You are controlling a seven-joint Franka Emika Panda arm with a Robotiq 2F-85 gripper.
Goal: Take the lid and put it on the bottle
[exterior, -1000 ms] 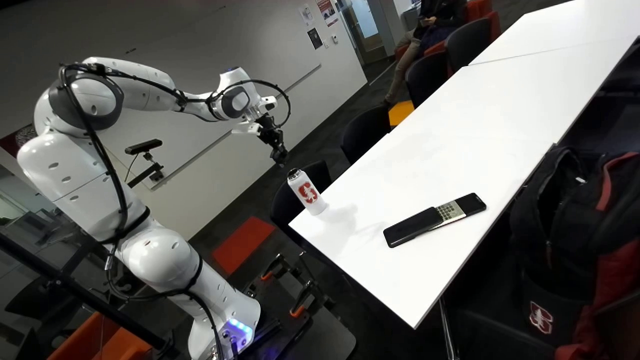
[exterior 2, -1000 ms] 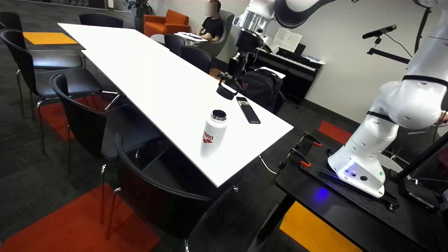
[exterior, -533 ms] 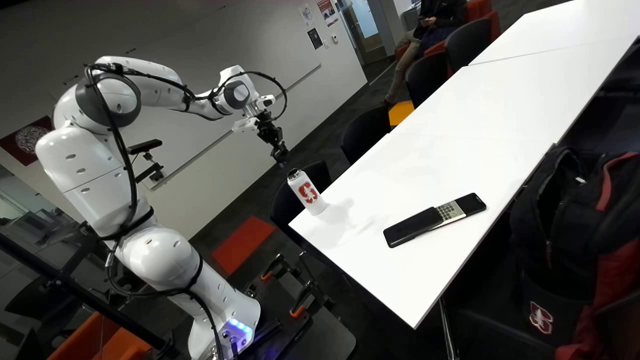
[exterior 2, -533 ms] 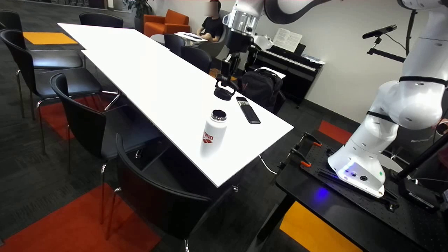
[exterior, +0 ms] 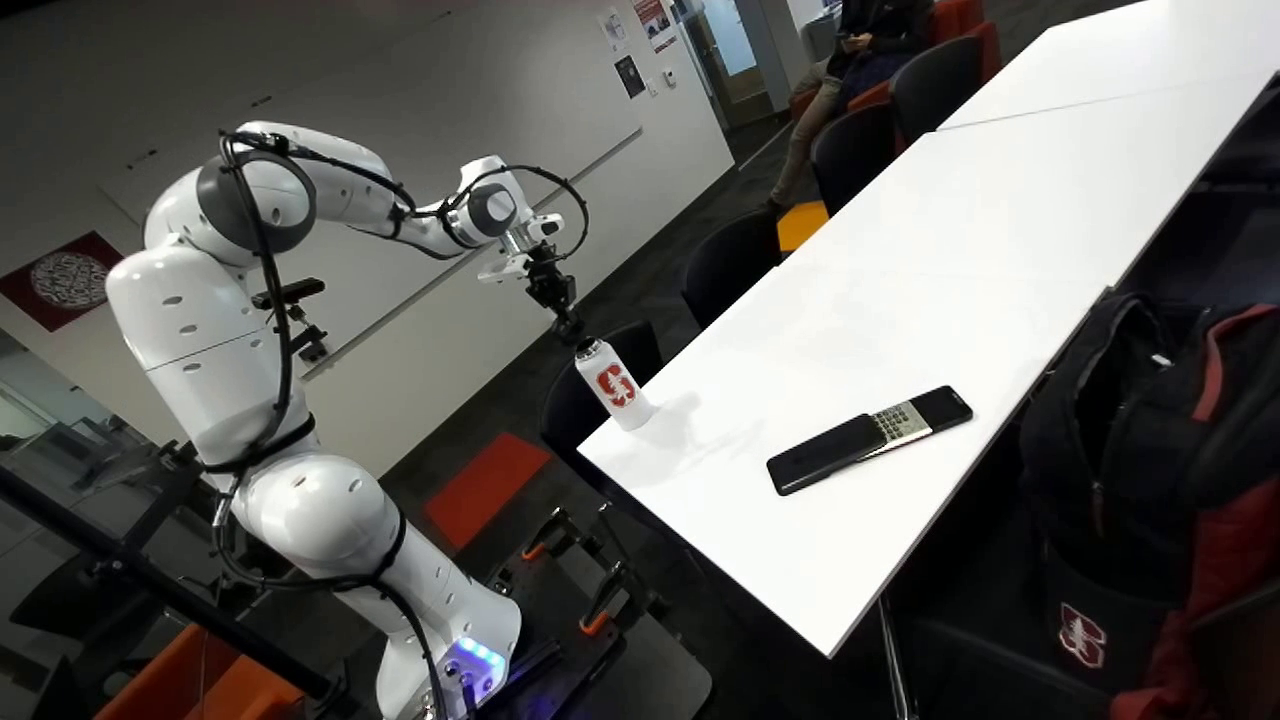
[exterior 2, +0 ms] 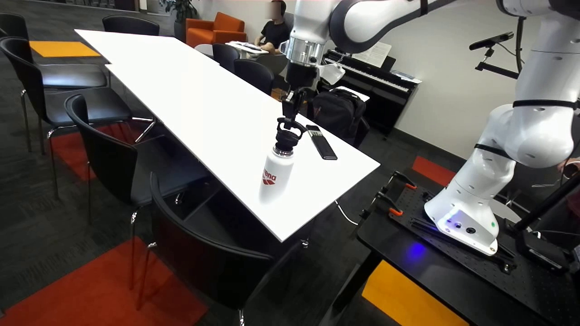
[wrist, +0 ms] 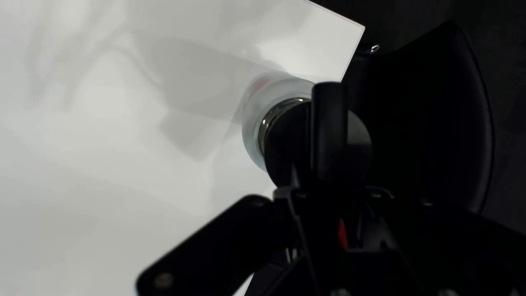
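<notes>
Dark carpet [exterior 2: 59, 235] with red and yellow-orange patches [exterior 2: 108, 290] covers the floor of a meeting area, where black chairs [exterior 2: 106, 154] line a long white worktop [exterior 2: 195, 104]. A digital piano [exterior 2: 385, 102] and an orange armchair [exterior 2: 216, 32] stand in the background, and a person [exterior 2: 276, 35] in a dark shirt sits near them.

A white bottle [exterior 2: 277, 170] stands upright near one end of the worktop, its red lettering [exterior 2: 269, 178] and red S-shaped emblem [exterior: 616, 386] each showing in an exterior view. Just over its steel neck [exterior 2: 283, 153] is the black lid [exterior 2: 287, 139], with the tool [exterior 2: 291, 117] clamped on the lid's loop handle [wrist: 328, 127]. In the wrist view a crescent of steel rim shows beside the lid; whether lid and neck touch cannot be told.

A long black handheld device [exterior: 860, 440] with a pale keypad [exterior: 900, 422] lies flat near the long edge farther from the bottle, and a dark backpack [exterior 2: 337, 115] is just beyond that edge. The white Franka arm [exterior: 320, 510] extends from a black stand [exterior 2: 430, 271] beside the worktop.
</notes>
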